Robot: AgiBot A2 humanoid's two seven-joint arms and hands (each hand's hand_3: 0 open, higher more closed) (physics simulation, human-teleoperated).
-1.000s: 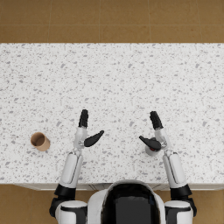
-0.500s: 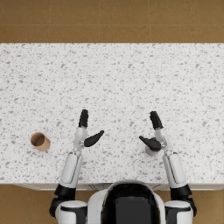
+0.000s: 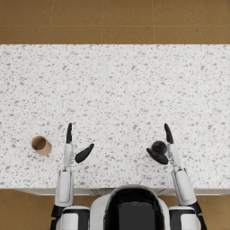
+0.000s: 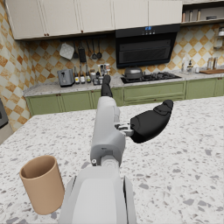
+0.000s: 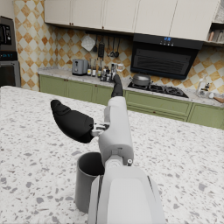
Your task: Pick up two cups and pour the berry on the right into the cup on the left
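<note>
both hands spread and empty, left hand (image 3: 72,146) beside tan cup (image 3: 41,145), right hand (image 3: 165,148) over dark cup (image 3: 158,147)

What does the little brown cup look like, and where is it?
The small tan-brown cup is a plain round cup with no handle, open at the top, and it looks empty. It stands upright on the speckled white countertop, near the front edge. It sits just outside the left hand, which does not touch it.
</note>
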